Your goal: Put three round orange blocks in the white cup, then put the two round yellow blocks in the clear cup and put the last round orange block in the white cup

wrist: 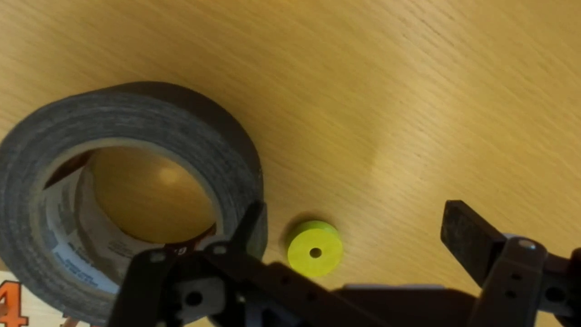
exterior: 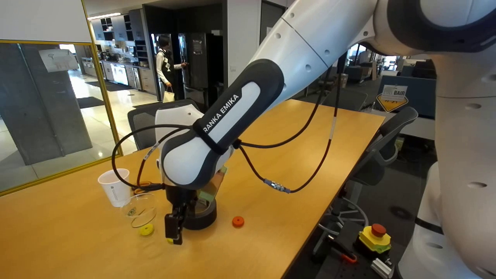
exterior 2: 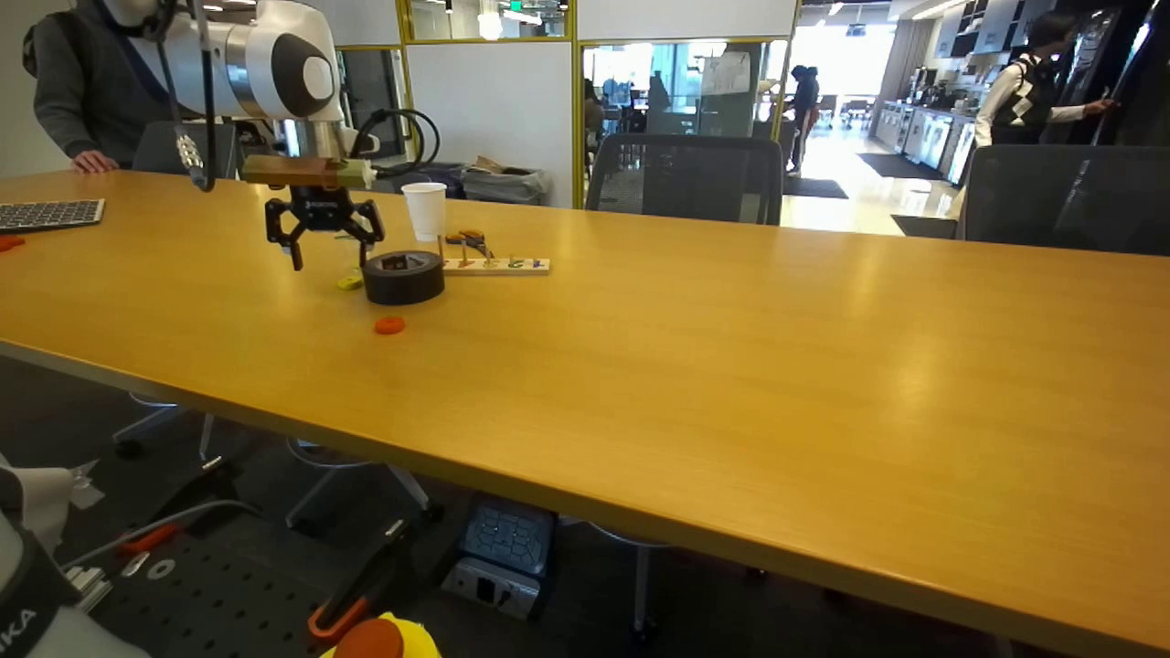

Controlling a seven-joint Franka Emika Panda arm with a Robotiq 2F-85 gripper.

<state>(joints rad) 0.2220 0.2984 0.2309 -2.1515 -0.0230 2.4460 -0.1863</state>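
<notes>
- See the claw (wrist: 354, 218) hanging over the table (exterior 2: 731, 347) with jaws wide apart.
- Find a holed yellow block (wrist: 303, 250) seen between them in the wrist view, lying flat on the table and nearer to one jaw.
- Note the black tape roll (wrist: 113, 113) just beside that block, also flat on the table and partly covered by a finger (wrist: 254, 225) of the claw (cannot tell whether touching it or only in front).
- Spot another yellow block (exterior: 146, 230) in an exterior view, flat on the table and right by the clear cup (exterior: 140, 205).
- Look through the clear cup to the table behind (unable to place a small green mark (exterior: 132, 211), on the cup or beyond it).
- See the white cup (exterior: 117, 192) upright on the table in both exterior views, near the clear cup, with the bottom of its inside out of sight.
- Find a round orange block (exterior: 238, 222) flat on the table in both exterior views, apart from the tape roll and on its far side from the white cup.
- Catch orange-handled scissors (exterior 2: 473, 242) near the white cup, and a wooden board (exterior 2: 498, 267) with upright pegs close beside the tape roll.
- Glimpse a keyboard (exterior 2: 46, 215) at the edge of an exterior view, near something orange-red (exterior 2: 9, 243) too cut off to name.
- Notice a person (exterior 2: 80, 96) in grey standing by the table.
</notes>
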